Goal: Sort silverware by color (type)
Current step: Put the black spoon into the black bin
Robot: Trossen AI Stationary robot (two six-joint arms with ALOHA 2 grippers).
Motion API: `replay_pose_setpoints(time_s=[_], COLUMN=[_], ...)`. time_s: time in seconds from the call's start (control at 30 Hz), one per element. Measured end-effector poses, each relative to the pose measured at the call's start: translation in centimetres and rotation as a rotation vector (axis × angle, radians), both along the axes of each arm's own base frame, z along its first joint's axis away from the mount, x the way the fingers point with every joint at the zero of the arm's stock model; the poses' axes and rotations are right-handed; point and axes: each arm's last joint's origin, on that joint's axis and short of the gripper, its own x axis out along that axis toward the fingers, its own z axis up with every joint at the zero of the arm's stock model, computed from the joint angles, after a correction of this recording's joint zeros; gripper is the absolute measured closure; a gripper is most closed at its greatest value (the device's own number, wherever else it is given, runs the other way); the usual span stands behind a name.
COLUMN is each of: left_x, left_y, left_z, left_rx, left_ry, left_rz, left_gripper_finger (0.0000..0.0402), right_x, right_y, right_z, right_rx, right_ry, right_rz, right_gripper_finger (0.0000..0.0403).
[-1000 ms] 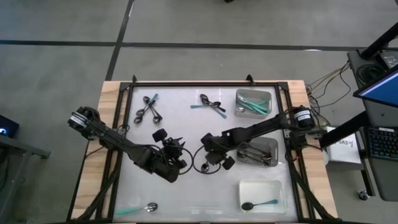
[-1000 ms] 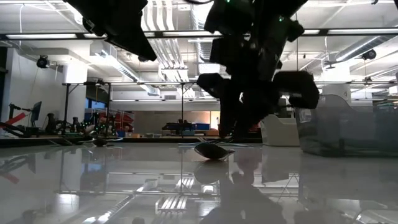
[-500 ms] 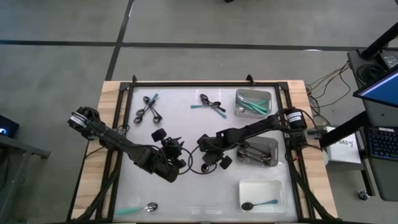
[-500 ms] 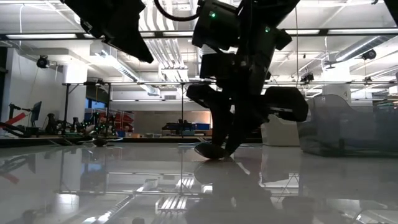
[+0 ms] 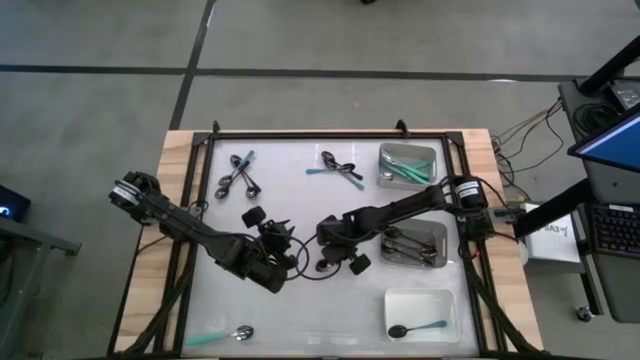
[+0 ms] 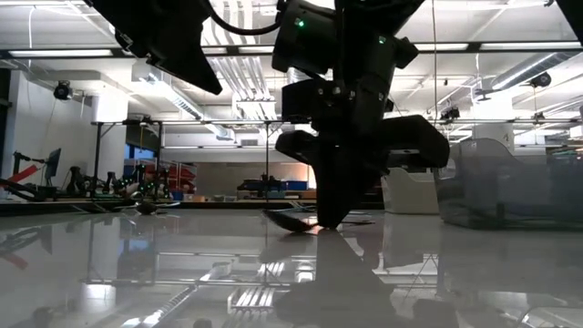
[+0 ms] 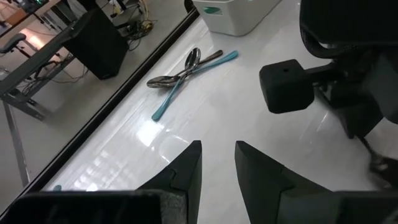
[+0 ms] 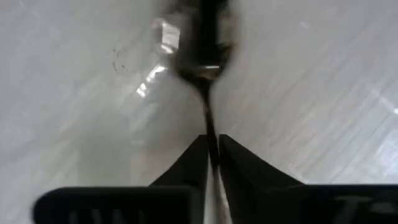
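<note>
right hand (image 6: 330, 221) down at the tabletop, pinching dark spoon (image 6: 290, 221), tilted

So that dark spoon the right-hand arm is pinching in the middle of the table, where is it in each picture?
High view: black spoon at table centre, under the right gripper.
Low view: its bowl touches the tabletop, left of the gripper.
Left wrist view: cannot tell.
Right wrist view: handle pinched between the fingers, bowl beyond.
Shared landmark: the right gripper.

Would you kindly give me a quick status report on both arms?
Right pincer shut on black spoon, mid-table. Left pincer open, empty, alongside. Nothing blocking.
</note>
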Motion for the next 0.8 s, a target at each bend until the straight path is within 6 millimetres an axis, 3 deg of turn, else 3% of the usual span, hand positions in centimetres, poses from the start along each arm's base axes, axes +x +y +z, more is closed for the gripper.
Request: replay_pose_setpoints(time_s=[0.4, 0.8], left_x=[-0.2, -0.6], left_y=[0.1, 0.2], left_z=[0.0, -0.2], left_rx=[-0.005, -0.029], left_ry=[-0.005, -0.008], left_rz=[0.022, 0.055], left_gripper_finger=[0.0322, 0.0322], right_x=[-0.6, -2.9], right_y=[-0.4, -1.7], right_z=[2.3, 7.8], right_rx=[0.013, 0.010], right_ry=[0.033, 0.006], right_rz=[-0.102, -0.199], right_gripper_finger=[0.0393, 0.0393])
